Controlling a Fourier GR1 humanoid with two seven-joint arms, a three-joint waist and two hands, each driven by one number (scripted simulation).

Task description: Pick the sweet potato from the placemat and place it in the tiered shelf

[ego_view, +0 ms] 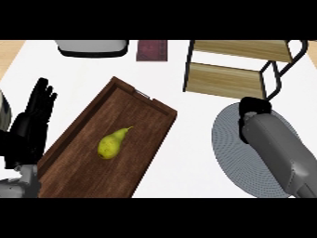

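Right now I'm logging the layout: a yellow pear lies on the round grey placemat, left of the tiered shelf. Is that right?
Not quite. The head view shows the yellow pear lying in the wooden tray, not on the round grey placemat. It is left of the tiered shelf.

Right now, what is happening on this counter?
The robot's right arm reaches over the round grey placemat toward the wooden tiered shelf at the back. Its right hand sits at the placemat's far edge, just in front of the shelf; its fingers are hidden, and no sweet potato can be seen. The left hand rests open, fingers up, at the left of the view. A yellow pear lies untouched on a dark wooden tray in the middle.
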